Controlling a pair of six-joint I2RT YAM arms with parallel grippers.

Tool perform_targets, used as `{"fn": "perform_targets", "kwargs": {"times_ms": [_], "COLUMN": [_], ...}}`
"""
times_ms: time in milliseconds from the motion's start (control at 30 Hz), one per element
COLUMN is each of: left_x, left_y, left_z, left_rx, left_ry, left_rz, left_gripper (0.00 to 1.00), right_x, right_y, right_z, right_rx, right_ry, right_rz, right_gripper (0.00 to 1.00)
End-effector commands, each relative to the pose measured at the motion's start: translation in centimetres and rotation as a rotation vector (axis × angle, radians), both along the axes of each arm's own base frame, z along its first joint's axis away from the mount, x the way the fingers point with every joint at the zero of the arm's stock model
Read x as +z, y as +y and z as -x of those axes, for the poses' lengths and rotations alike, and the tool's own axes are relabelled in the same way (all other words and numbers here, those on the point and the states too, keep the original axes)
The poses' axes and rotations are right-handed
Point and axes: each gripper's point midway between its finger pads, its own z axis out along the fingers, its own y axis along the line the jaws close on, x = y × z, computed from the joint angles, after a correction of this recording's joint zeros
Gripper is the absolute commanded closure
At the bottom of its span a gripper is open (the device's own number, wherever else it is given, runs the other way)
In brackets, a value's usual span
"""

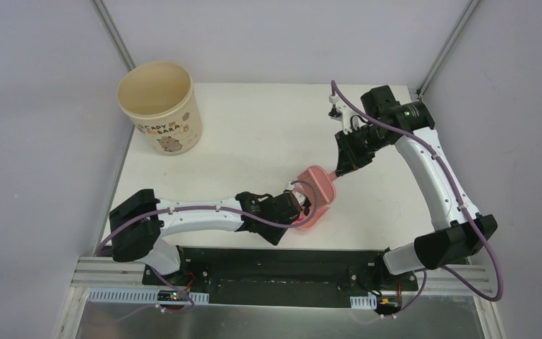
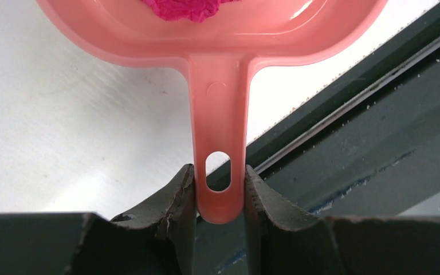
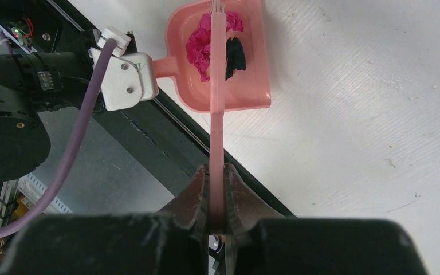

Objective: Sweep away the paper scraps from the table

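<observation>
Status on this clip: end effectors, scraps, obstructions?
Left end effector shut on dustpan handle. Right end effector shut on brush. Paper scraps in dustpan. No obstruction seen.

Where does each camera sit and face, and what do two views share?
Top: above, behind the arms, facing down at table, bucket; both arms show.
Left wrist: faces along its jaws, shut on the dustpan handle.
Right wrist: faces along its jaws, shut on the brush.
Shared: both wrists see magenta scraps in the dustpan.
</observation>
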Motion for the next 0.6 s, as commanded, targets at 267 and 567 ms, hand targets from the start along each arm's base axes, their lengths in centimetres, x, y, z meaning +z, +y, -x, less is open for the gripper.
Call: {"fn": "perform_targets", "kwargs": {"times_ms": [267,567], "left_x": [-0.7,0.6], "left_y": [-2.5,-4.2], "left_z": [-3.4,-3.3], "left_rx": [0.120,0.135], "left_ry": [-0.235,-0.221], "left_rz": [0.132,0.123], "left_gripper": [1.00,1.00], "right_x": [4.9,3.5], "right_y": [-5.1,-12.5], "right_z": [-2.9,-6.5], "right_rx": [-0.180,-0.473], "right_ry": [-0.279,-0.329], "right_rz": [0.002,0.042], "right_gripper": [1.00,1.00]}}
